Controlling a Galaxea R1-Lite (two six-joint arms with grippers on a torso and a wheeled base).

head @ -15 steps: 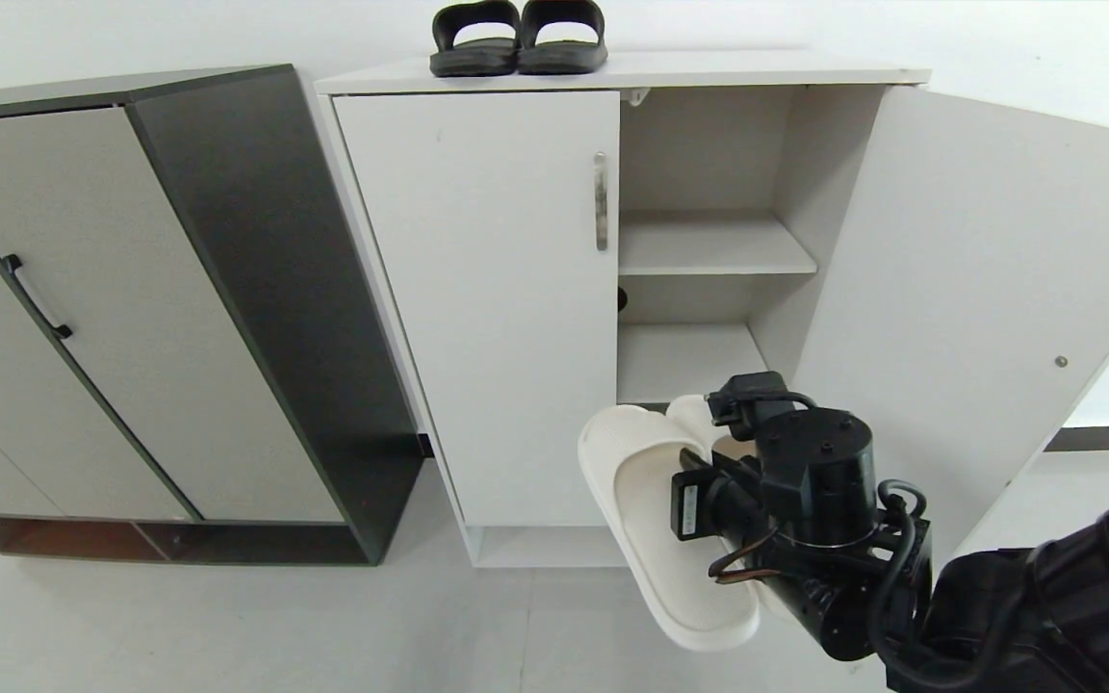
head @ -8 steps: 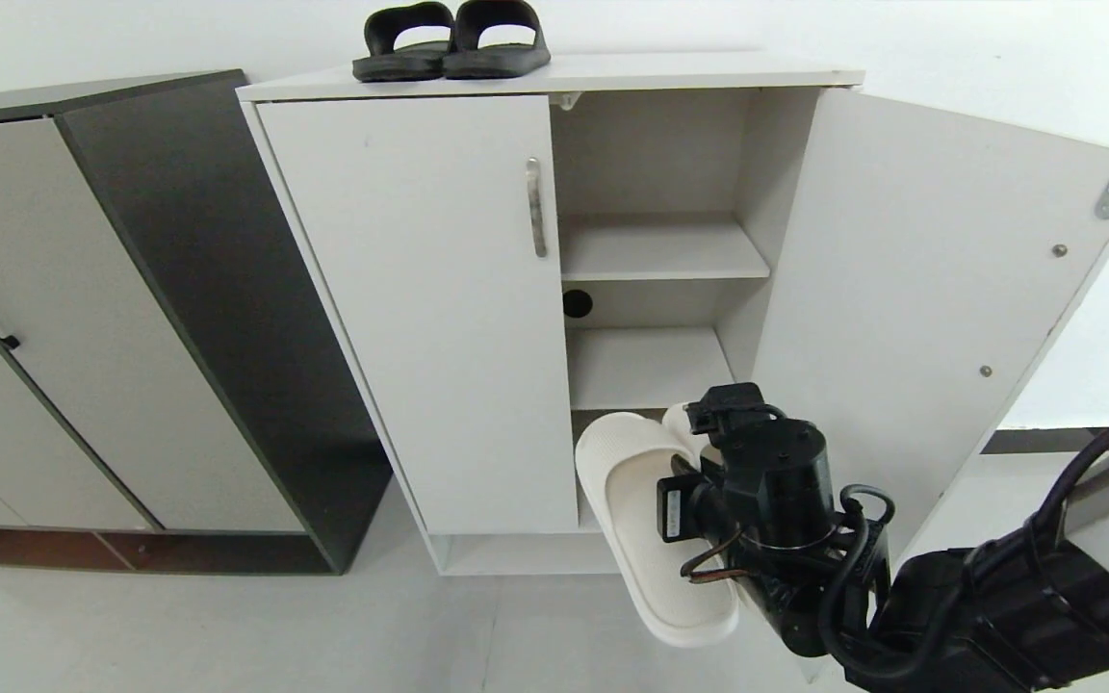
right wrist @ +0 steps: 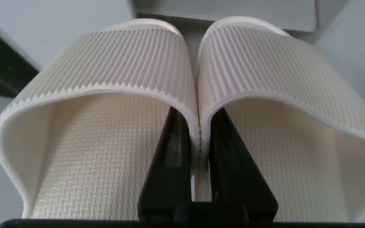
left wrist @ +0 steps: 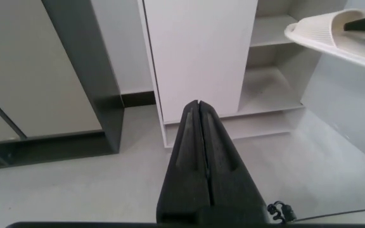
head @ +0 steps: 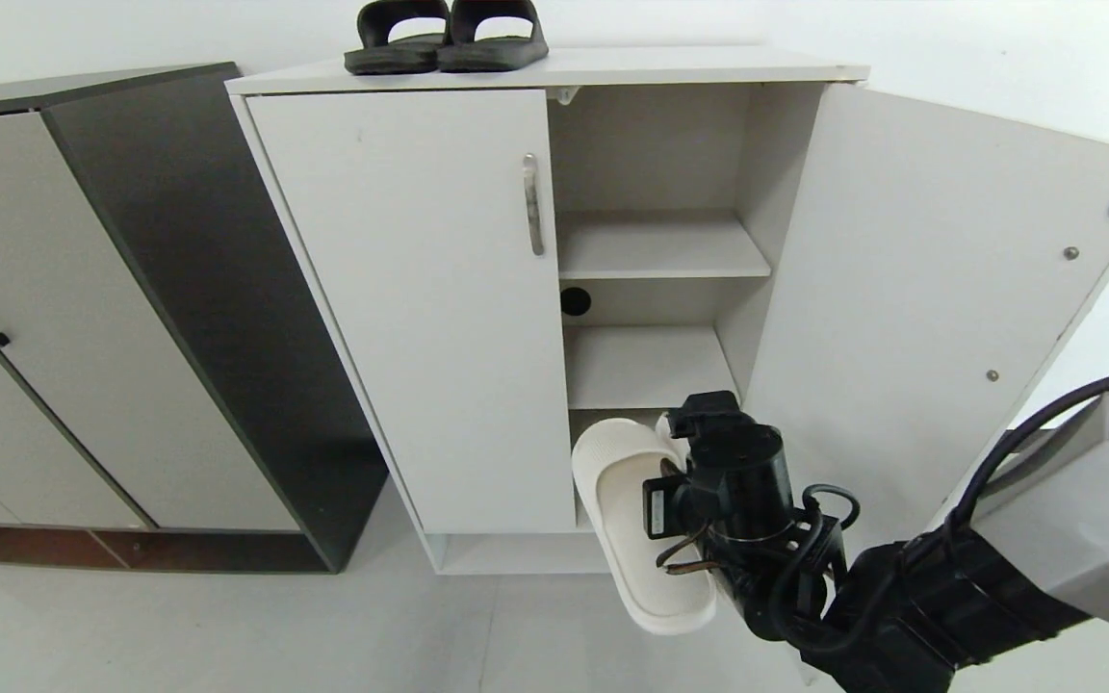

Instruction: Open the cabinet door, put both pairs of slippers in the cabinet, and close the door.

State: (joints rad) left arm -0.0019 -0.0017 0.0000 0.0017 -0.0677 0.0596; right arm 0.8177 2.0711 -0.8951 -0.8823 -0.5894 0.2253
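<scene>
Our right gripper (right wrist: pixel 198 149) clamps the white slippers (head: pixel 641 525) at lower centre, before the open cabinet (head: pixel 709 69). We aim them level at the lower shelf (head: pixel 646 371), clearing the door (head: pixel 911 289).

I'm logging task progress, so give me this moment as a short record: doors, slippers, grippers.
right door: open
left door: shut
white slippers: pair pinched together in right gripper, low in front of the open side, not yet inside
black slippers: side by side on top of the cabinet
left gripper: shut, holding nothing
done: door opened
left: both pairs in, door closed
</scene>
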